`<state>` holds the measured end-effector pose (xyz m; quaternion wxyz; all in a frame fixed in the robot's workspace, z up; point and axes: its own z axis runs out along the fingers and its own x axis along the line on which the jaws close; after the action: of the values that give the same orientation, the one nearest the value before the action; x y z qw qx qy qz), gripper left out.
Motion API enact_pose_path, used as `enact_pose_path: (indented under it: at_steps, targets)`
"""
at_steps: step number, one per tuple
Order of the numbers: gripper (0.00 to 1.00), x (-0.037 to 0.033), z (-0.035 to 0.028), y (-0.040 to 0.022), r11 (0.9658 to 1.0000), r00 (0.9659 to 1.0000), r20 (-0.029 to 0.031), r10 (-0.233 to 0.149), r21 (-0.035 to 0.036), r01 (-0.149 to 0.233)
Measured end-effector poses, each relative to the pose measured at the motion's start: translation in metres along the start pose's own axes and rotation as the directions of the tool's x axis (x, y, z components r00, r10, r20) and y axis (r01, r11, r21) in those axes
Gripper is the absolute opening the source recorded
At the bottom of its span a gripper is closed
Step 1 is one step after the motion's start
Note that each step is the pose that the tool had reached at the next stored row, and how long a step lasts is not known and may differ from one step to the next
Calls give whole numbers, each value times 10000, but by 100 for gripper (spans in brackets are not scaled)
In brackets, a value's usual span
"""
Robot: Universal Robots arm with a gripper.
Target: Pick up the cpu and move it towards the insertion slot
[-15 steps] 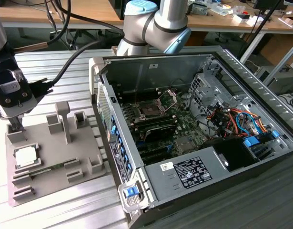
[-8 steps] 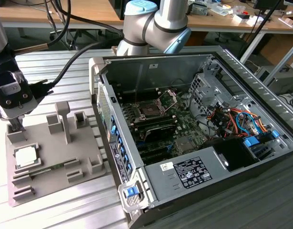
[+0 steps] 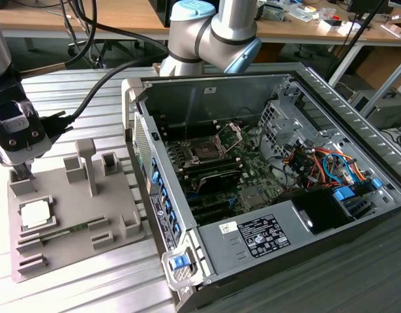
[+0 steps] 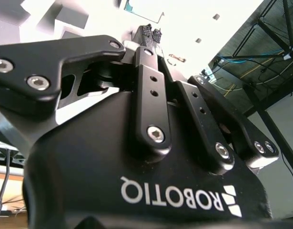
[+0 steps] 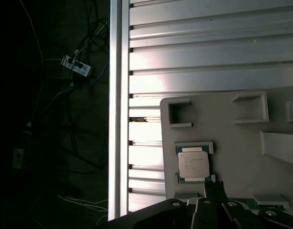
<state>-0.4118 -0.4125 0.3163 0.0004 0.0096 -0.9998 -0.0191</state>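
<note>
Ribbed aluminium tabletop [image 3: 76,295] is carrying a grey tray [image 3: 76,254] at the exterior view's left and an open computer case [image 3: 207,98] to its right, with workbenches and cables lying beyond. The cpu [image 3: 36,214] is lying flat, metal top up, in its square recess in the tray; it is showing uncovered in the first wrist view [image 5: 194,164]. The tool [image 3: 21,175] is hanging just beside the cpu, over the tray's edge and not over the chip. In both wrist views its fingers are appearing drawn together with nothing between them [image 5: 213,190], [image 4: 152,32], so the cpu is not being held. The insertion slot [image 3: 203,151] is sitting well apart from the cpu, on the green board inside the case, with its metal retention bracket [image 3: 229,135] standing raised. Judged risks: with the fingers together, a descent would be pressing onto the chip's top or the recess walls rather than straddling the chip. A grasp taken off-centre could be tilting the flat part against those walls, or letting it slip in transit. The case's near wall is standing between tray and slot, and the raised bracket is crowding the socket; either could be catching a low carry.
</note>
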Motion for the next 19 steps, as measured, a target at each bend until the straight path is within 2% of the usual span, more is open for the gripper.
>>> enact_pose_path:
  at_steps: [19]
  targets:
    - [11, 18, 113, -15, 10000, 10000, -1, 0, 0, 0]
